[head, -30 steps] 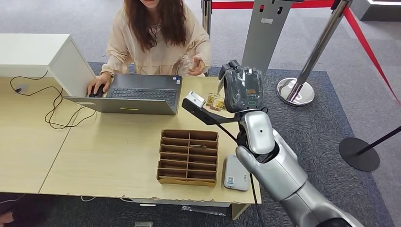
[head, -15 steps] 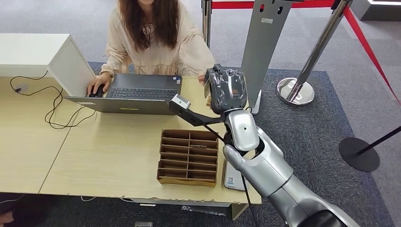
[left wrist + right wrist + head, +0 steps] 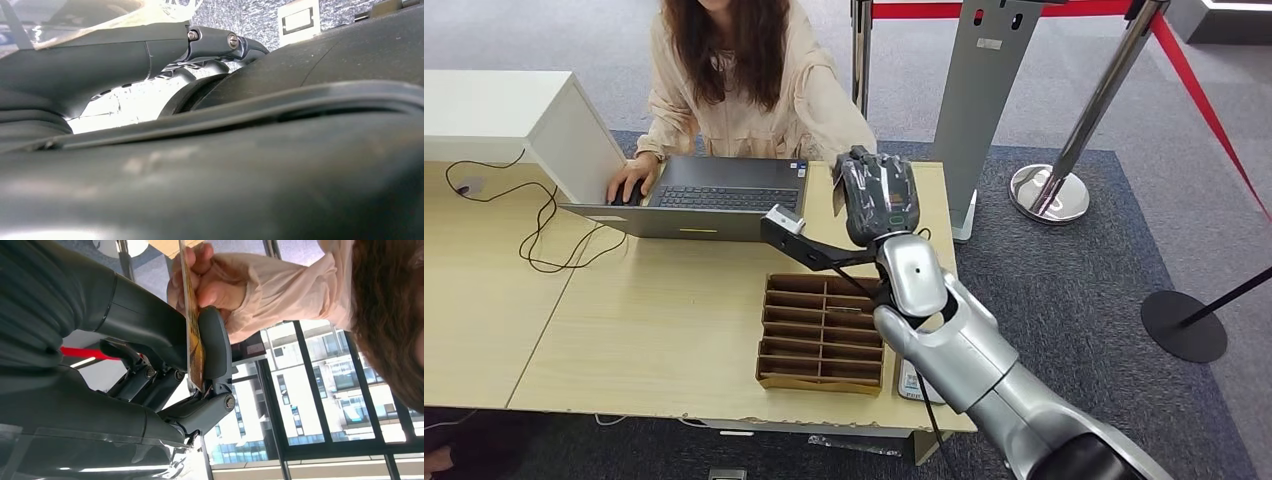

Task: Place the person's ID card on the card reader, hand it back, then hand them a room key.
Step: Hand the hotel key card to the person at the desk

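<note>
- Yellow-printed ID card (image 3: 192,320): pinched edge-on between thumb and fingers of right hand (image 3: 879,195), raised over the counter (image 3: 624,330) at about 1 o'clock, toward the person; person's hand (image 3: 210,282) also grips it, likely mid-handover.
- Grey card reader (image 3: 911,380): flat at 5 o'clock, beside the wooden key tray (image 3: 822,330), within reach.
- Left hand: open, holding nothing.

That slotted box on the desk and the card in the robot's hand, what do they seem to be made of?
The slotted box looks like thin brown wood or stiff board: matte, flat dividers, pale cut edges. The card, pinched in the right hand while the person's hand grips it too, looks like thin, rigid printed plastic, seen edge-on, though laminated card is possible.
</note>
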